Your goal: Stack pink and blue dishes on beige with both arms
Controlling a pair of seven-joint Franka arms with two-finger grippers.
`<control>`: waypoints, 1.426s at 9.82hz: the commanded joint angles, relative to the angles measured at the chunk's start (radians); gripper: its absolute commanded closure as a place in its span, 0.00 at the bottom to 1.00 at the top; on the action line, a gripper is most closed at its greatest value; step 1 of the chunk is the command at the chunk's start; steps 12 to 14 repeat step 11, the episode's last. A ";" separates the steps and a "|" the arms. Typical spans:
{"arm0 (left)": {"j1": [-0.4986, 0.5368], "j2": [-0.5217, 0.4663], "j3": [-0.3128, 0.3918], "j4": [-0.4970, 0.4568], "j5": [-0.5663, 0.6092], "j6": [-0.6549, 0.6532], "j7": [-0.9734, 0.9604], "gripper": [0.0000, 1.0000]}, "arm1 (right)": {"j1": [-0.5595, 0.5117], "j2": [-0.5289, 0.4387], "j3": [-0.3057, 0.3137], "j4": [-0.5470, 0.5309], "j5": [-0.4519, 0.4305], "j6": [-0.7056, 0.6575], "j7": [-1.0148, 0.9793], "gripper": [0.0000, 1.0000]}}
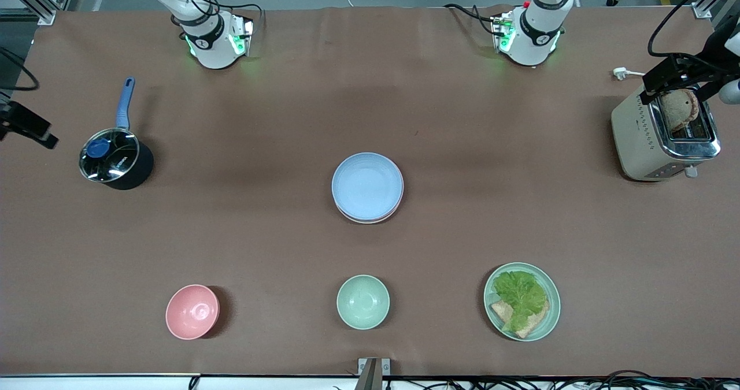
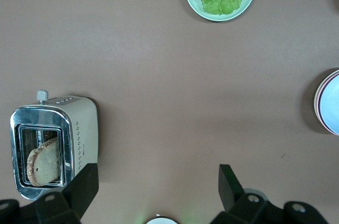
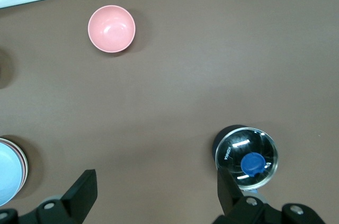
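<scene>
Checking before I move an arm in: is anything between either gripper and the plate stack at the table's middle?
Nothing visible does. The blue plate tops the stack on open table. The left gripper is over the toaster, the right gripper over the lidded pot, both open.

Both arms were glossy white, with rounded shells and black bands at the joints. Green lights glowed at the right arm's base (image 1: 214, 46) and the left arm's base (image 1: 529, 40), and black cables trailed from both. The left gripper (image 2: 159, 187) and right gripper (image 3: 156, 189) had dark, blocky fingers with pale round screws.
</scene>
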 commanded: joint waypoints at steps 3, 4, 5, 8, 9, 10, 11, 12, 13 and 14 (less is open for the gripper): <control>-0.001 0.014 -0.008 -0.008 0.028 -0.033 0.008 0.00 | 0.001 -0.036 -0.002 -0.035 -0.017 -0.084 -0.003 0.00; -0.001 0.014 -0.008 -0.002 0.028 -0.033 0.008 0.00 | 0.001 -0.037 -0.004 -0.030 -0.017 -0.112 -0.003 0.00; -0.001 0.023 -0.008 0.007 0.027 -0.035 0.008 0.00 | -0.002 -0.037 -0.005 -0.024 -0.017 -0.115 -0.004 0.00; -0.004 0.026 -0.008 0.009 0.027 -0.035 0.008 0.00 | -0.003 -0.034 -0.005 -0.024 -0.012 -0.106 -0.004 0.00; -0.004 0.026 -0.009 0.007 0.022 -0.038 0.010 0.00 | -0.003 -0.034 -0.005 -0.024 -0.011 -0.107 -0.004 0.00; -0.004 0.026 -0.009 0.009 0.022 -0.061 0.010 0.00 | -0.002 -0.034 -0.005 -0.024 -0.011 -0.107 -0.003 0.00; -0.003 0.026 -0.009 0.009 0.016 -0.061 0.010 0.00 | -0.003 -0.034 -0.005 -0.024 -0.011 -0.107 -0.004 0.00; -0.003 0.026 -0.009 0.009 0.016 -0.061 0.010 0.00 | -0.003 -0.034 -0.005 -0.024 -0.011 -0.107 -0.004 0.00; -0.003 0.026 -0.009 0.009 0.016 -0.061 0.010 0.00 | -0.003 -0.034 -0.005 -0.024 -0.011 -0.107 -0.004 0.00; -0.003 0.026 -0.009 0.009 0.016 -0.061 0.010 0.00 | -0.003 -0.034 -0.005 -0.024 -0.011 -0.107 -0.004 0.00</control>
